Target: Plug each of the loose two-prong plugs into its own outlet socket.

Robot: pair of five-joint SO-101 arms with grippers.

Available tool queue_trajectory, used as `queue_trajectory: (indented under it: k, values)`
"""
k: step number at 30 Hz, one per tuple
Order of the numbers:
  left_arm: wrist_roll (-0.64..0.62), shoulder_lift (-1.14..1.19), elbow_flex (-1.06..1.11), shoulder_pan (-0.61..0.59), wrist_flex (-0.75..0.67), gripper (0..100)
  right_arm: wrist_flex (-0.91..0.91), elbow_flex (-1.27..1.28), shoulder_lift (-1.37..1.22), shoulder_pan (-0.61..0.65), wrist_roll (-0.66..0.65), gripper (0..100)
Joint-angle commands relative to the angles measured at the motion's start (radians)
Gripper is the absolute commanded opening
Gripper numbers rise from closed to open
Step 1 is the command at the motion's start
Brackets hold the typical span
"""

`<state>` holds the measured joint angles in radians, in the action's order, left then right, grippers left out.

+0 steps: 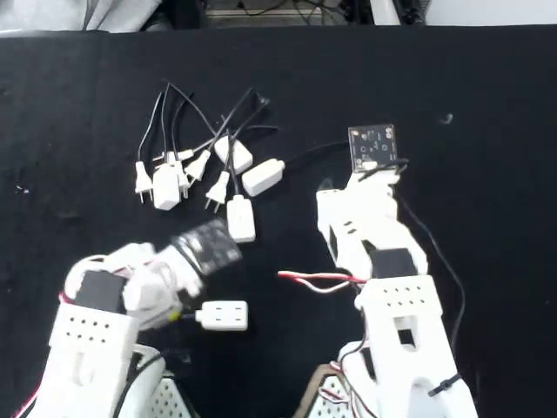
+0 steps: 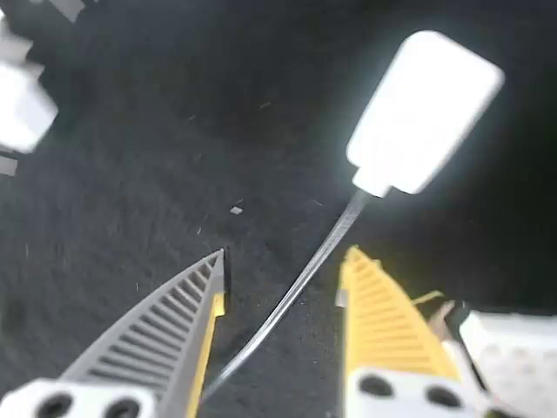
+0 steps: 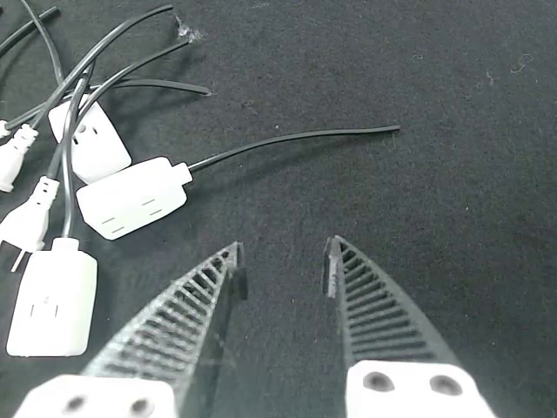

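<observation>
The left gripper [image 2: 285, 259] has its fingers apart, with a thin cord [image 2: 302, 280] between them and a white socket [image 2: 424, 113] just ahead. The plugs [image 1: 198, 165] lie in a heap with more sockets. The right gripper [image 3: 284, 251], near the heap, has its fingers apart too.

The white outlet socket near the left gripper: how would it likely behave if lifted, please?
The boxy white plastic outlet socket looks rigid, probably light; flat faces suggest sliding, not rolling. Its thin cord looks floppy, likely trailing.

The high camera looks down over the table [image 1: 487, 78]; 2 wrist cameras face it closely, the right sharing sockets [image 3: 132, 198].
</observation>
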<state>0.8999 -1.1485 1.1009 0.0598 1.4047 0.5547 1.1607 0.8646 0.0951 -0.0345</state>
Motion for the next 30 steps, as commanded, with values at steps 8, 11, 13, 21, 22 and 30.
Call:
queue_trajectory:
  k: [8, 11, 13, 21, 22, 30]
  values:
    - [-0.195, 0.002, 0.22, 0.044, -0.172, 14, -0.015, -0.004, -0.002, -0.005, 0.005, 15.8]
    - [-0.196, 0.003, 0.196, 0.036, -0.18, 14, -0.015, -0.004, -0.002, -0.005, 0.005, 15.8]
    - [-0.222, 0.026, 0.182, 0.036, -0.181, 14, -0.014, -0.007, -0.002, -0.008, 0.005, 15.8]
    - [-0.292, 0.373, -0.062, -0.183, -0.189, 14, 0.249, -0.222, -0.004, -0.009, 0.003, 15.8]
    - [-0.295, 0.43, -0.093, -0.222, -0.187, 14, 0.307, -0.274, -0.005, -0.006, 0.003, 15.8]
    - [-0.496, 0.609, -0.045, -0.414, -0.382, 14, 0.479, -0.587, -0.246, 0.13, 0.002, 15.6]
